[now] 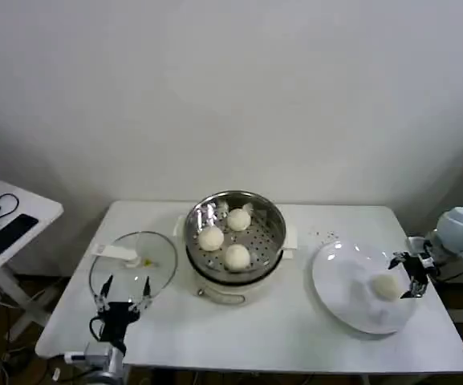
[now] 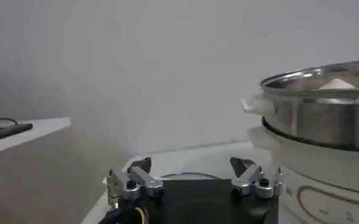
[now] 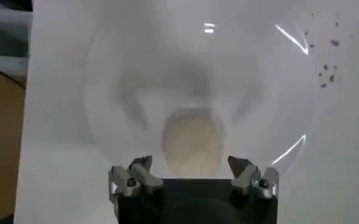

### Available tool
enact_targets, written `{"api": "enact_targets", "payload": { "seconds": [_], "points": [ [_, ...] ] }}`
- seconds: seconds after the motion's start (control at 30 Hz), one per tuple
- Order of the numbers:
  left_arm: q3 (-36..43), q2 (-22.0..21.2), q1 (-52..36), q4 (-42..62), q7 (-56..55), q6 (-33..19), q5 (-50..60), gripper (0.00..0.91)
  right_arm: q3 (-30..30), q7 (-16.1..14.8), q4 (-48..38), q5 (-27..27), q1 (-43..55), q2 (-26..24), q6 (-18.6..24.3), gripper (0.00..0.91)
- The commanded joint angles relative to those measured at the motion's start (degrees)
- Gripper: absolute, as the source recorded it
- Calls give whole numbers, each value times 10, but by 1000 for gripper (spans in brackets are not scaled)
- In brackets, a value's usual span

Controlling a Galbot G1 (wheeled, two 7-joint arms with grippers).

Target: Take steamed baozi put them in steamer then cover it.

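- Stainless-steel steamer [image 1: 235,233] stands at the table's centre, toward the back edge, on its white pot base; three steamed baozi [image 1: 237,256] already lie on its perforated floor.
- The fourth baozi [image 1: 385,286] rests on the white plate [image 1: 339,277] near the right edge of the table [image 1: 295,333]; judged from this, one transfer is left, then the covering.
- The right gripper [image 1: 412,277] hovers at the plate's outer rim just beside that baozi, jaws spread wide and holding nothing.
- The glass cover [image 1: 135,263] lies flat on the table left of the steamer, not yet fitted.
- The left gripper [image 1: 124,295] waits at the cover's near rim, jaws open and empty.
- Hard to make out: the cover's rim is faint against the table, and in the left wrist view the steamer's wall hides most of the buns inside.
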Motion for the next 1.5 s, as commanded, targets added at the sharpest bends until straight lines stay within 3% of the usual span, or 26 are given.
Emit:
{"api": "enact_targets", "payload": {
  "seconds": [0.03, 0.37, 0.77, 1.03, 1.27, 1.5],
  "points": [
    [-1, 0, -1, 3, -3, 2, 0, 907, 39, -3, -65, -38, -43, 37, 18, 907],
    [-1, -2, -1, 10, -2, 0, 1, 907, 37, -3, -82, -36, -39, 66, 18, 907],
    [-2, -3, 1, 13, -2, -2, 0, 907, 36, -9, -80, -12, -38, 65, 2, 907],
    [-2, -4, 1, 14, -1, -3, 0, 907, 27, -9, -79, 4, -29, 64, -7, 736],
    [-2, -4, 0, 15, -1, -3, 0, 907, 17, -6, -73, 12, -25, 61, -11, 705],
    [-3, -5, 2, 16, 1, -5, -1, 907, -45, 3, -53, 96, 46, 49, -44, 705]
  ]
}}
